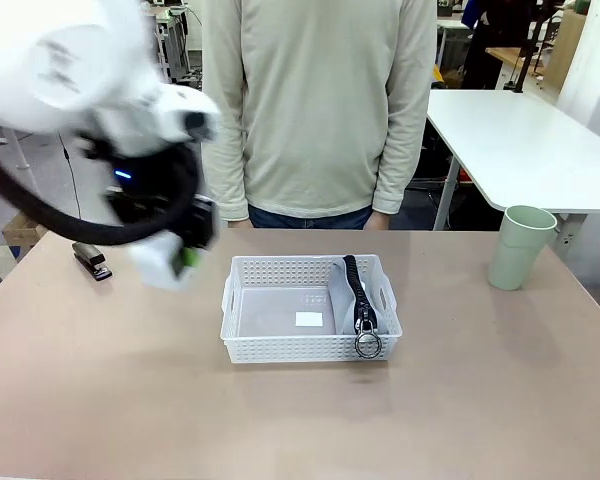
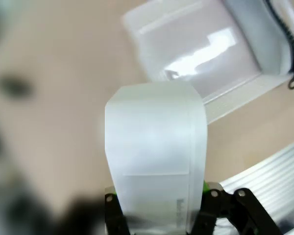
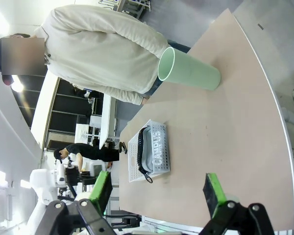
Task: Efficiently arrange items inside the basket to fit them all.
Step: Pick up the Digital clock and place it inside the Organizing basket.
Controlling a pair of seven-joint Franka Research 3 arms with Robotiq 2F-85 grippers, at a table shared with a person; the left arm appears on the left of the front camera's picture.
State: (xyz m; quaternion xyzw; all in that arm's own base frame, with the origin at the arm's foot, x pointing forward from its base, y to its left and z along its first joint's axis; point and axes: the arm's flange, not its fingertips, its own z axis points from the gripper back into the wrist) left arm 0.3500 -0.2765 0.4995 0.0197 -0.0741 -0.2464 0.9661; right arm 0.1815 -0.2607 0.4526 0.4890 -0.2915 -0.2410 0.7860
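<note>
- The left fingers (image 2: 206, 193) are clenched on the lower end of a white block (image 2: 154, 156). Most of the block sticks out past the fingertips.
- The block looks stiff, smooth and probably light, so its glossy sides could slip. I think a hold on the flat faces nearer its middle would be steadier than this end grip.
- Beyond the block's tip and off to one side lies the basket (image 2: 225, 104). Its near floor is bare, and a grey pouch (image 2: 279, 34) lies along its far end.
- The pouch looks soft and would give way if pushed.
- On the desk (image 1: 100, 380) just outside these fingers sits a small stapler (image 1: 92, 262).
- The right fingers (image 3: 214, 192) are released and empty. A pale green cup (image 3: 188, 71) stands well ahead of them; it looks light and easy to tip.
</note>
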